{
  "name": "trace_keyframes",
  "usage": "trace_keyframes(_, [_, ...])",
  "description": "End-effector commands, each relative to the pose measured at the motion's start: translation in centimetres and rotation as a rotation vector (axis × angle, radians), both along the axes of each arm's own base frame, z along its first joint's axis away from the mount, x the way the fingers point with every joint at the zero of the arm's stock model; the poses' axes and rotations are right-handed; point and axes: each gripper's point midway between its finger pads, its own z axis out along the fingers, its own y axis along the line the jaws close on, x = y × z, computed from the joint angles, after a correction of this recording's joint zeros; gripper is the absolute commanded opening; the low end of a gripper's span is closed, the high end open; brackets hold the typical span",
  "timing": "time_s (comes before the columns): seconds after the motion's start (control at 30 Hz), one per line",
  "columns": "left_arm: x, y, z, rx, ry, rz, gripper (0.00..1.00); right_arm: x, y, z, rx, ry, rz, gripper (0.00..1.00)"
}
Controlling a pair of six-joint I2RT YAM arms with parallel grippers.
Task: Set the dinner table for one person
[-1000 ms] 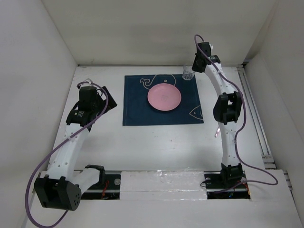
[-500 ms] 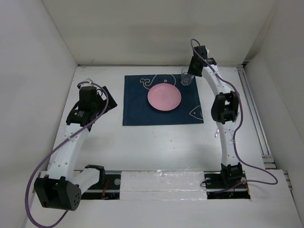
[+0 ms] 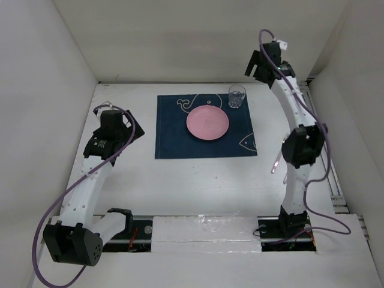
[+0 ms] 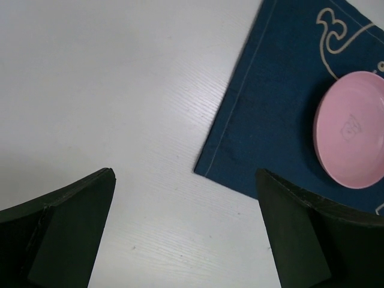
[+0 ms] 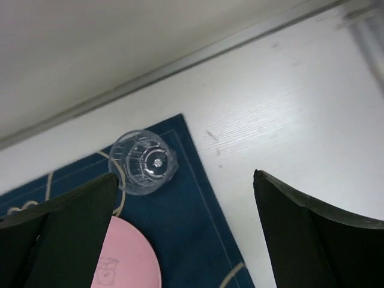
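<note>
Up toward the frame's upper right the right fingers [image 5: 60, 240] have risen, now spread wide and clear of the glass [image 3: 236, 96], which stands on the blue placemat's [image 3: 204, 144] top right corner near the pink plate [image 3: 207, 123]. At left, the left fingers [image 4: 60, 240] hang apart over the white worktop [image 3: 198, 180] filling the frame's middle.

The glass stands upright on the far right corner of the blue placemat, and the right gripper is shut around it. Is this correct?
No. The right gripper is open and apart from the glass, as the right wrist view shows; the glass does stand upright on that placemat corner.
</note>
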Motion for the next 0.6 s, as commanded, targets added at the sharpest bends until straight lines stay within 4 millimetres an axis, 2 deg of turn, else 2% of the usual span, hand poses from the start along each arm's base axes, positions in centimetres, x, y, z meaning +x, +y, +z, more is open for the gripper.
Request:
trace_keyframes(0.0, [-0.6, 2.1, 1.0, 0.043, 0.0, 0.121, 1.0, -4.4, -5.0, 11.6, -0.033, -0.251, -0.216, 1.0])
trace_keyframes(0.03, [-0.9, 2.4, 0.9, 0.059, 0.01, 0.135, 1.0, -6.9, -6.7, 11.3, -0.035, -0.233, -0.261, 1.0])
trace_keyframes(0.1, [-1.2, 3.0, 0.3, 0.082, 0.05, 0.164, 1.0, -9.4, -7.9, 9.9, 0.021, -0.196, -0.289, 1.0])
trace_keyframes(0.13, [-1.2, 3.2, 0.4, 0.083, 0.047, 0.179, 1.0, -10.8, -9.4, 8.8, 0.043, -0.169, -0.321, 1.0])
trace_keyframes(0.17, [-1.2, 3.2, 0.4, 0.083, 0.047, 0.18, 1.0, -13.8, -9.9, 6.7, 0.097, -0.135, -0.361, 1.0])
trace_keyframes(0.23, [-0.7, 2.5, 0.5, 0.065, 0.032, 0.139, 1.0, -16.9, -10.6, 4.0, 0.169, -0.096, -0.39, 1.0])
trace_keyframes(0.27, [-0.7, 2.1, 0.5, 0.056, 0.037, 0.111, 1.0, -19.6, -11.5, 2.1, 0.195, -0.103, -0.419, 1.0])
trace_keyframes(0.33, [-0.6, 1.7, 0.5, 0.051, 0.025, 0.085, 1.0, -21.6, -11.1, 0.4, 0.271, -0.123, -0.404, 1.0])
trace_keyframes(0.37, [-0.5, 1.5, 0.9, 0.041, 0.005, 0.077, 1.0, -22.7, -11.7, 1.6, 0.306, -0.206, -0.409, 1.0])
trace_keyframes(0.4, [-0.5, 1.0, 0.9, 0.03, 0.009, 0.048, 1.0, -24.4, -11.9, -1.7, 0.329, -0.15, -0.43, 1.0])
trace_keyframes(0.47, [-0.6, 0.6, 1.0, 0.014, -0.015, 0.02, 1.0, -26.2, -12.0, -3.7, 0.393, -0.114, -0.448, 1.0])
trace_keyframes(0.5, [-0.8, 0.4, 1.4, 0.007, -0.029, 0.013, 1.0, -28.1, -12.9, -5.8, 0.407, -0.076, -0.497, 1.0])
trace_keyframes(0.57, [-0.9, 0.5, 1.7, 0.012, -0.037, 0.008, 1.0, -29.8, -13.5, -7.5, 0.432, -0.038, -0.555, 1.0])
